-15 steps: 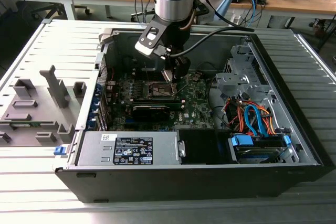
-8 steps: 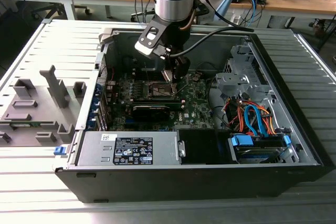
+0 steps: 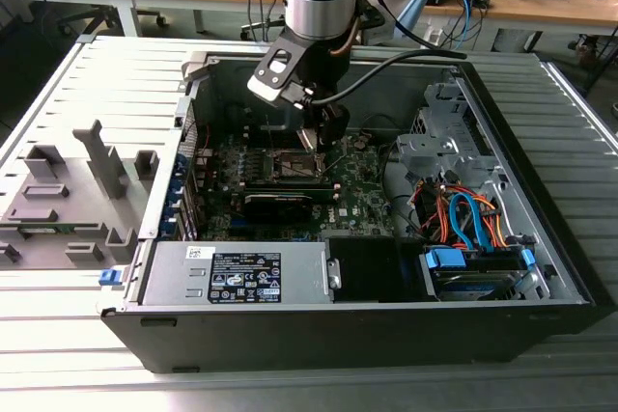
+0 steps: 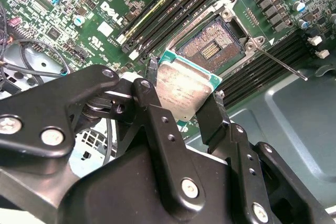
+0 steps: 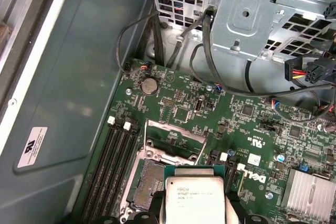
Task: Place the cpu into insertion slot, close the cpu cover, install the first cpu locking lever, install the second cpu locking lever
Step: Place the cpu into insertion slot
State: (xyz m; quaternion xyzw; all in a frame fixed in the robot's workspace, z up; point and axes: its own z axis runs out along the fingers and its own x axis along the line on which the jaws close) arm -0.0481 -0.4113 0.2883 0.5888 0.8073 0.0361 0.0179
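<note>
My gripper (image 4: 184, 85) is shut on the cpu (image 4: 182, 92), a flat silvery-beige square chip pinched at two opposite edges by the black fingers (image 4: 213, 114). The chip hangs tilted just above and to one side of the insertion slot (image 4: 212, 43), a dark square socket with a metal rim, and partly covers it. In the first wrist view the cpu (image 5: 195, 200) overlaps one side of the insertion slot (image 5: 147, 182), and the cpu cover (image 5: 173, 132) stands swung open beyond it. A thin locking lever (image 4: 281, 62) sticks out free beside the socket. In the exterior view the gripper (image 3: 311, 142) hovers over the motherboard inside the case.
A memory module stands near the socket, with a power supply (image 3: 241, 272) at the case front. A metal drive cage (image 3: 435, 142) and coloured cables (image 3: 463, 219) fill the exterior view's right. Memory slots (image 4: 173, 3) flank the socket; a finned heat sink (image 5: 307, 192) sits nearby.
</note>
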